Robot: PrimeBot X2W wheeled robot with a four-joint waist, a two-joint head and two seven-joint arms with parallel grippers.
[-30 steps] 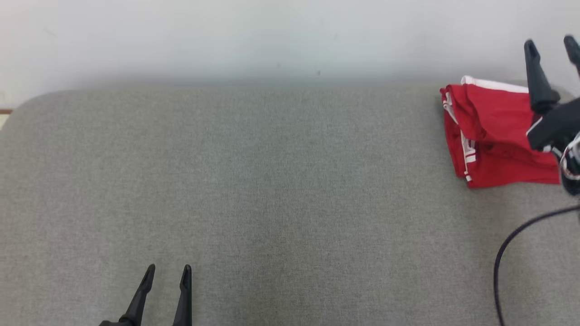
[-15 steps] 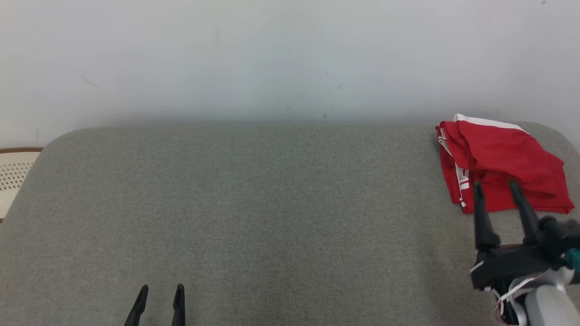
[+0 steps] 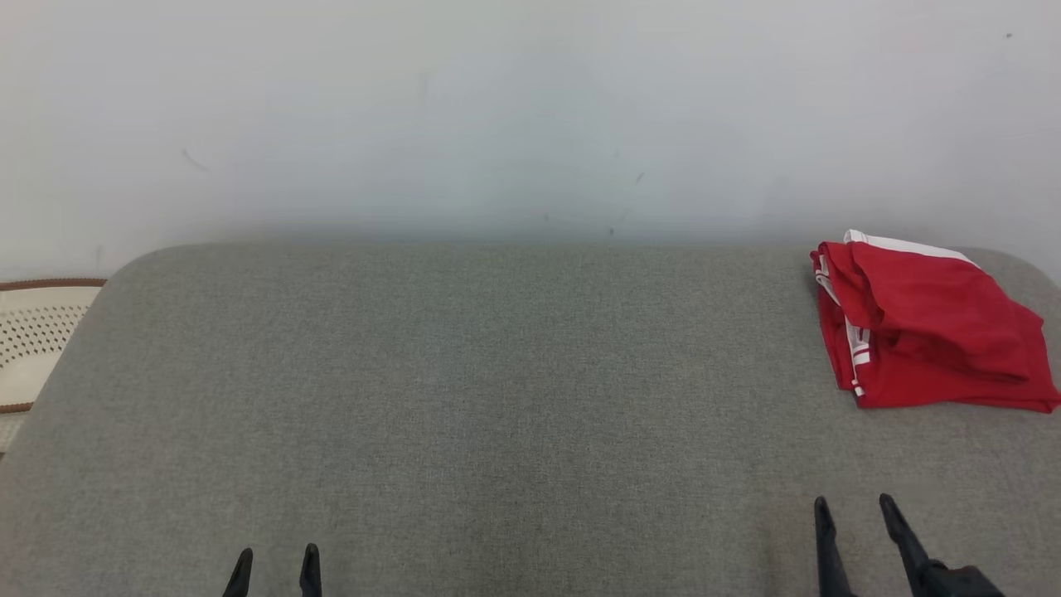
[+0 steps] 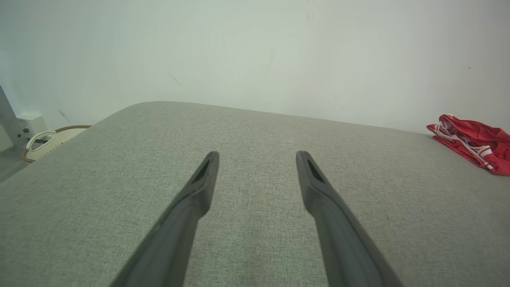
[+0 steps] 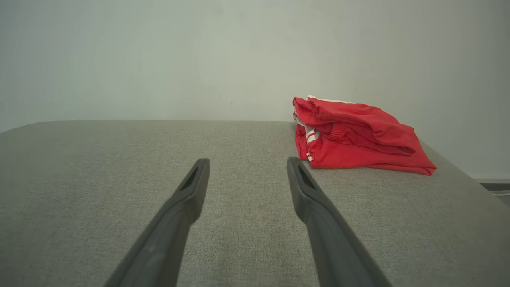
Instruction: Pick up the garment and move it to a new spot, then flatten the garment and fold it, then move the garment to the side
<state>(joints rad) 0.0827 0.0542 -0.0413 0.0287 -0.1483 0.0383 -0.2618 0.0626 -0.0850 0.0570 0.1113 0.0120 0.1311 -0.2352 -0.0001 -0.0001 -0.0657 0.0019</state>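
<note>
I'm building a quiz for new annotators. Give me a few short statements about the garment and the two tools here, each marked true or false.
1. The red garment lies at the far right end of the grey surface. True.
2. The right tool is shut on the garment. False: it is open and apart from it, near the front edge.
3. The left tool is open and holds nothing. True.
4. The garment is plain red all over. False: it has white stripes along its left edge.
5. The cream perforated object rests on the garment. False: it sits beyond the surface's left end.
</note>
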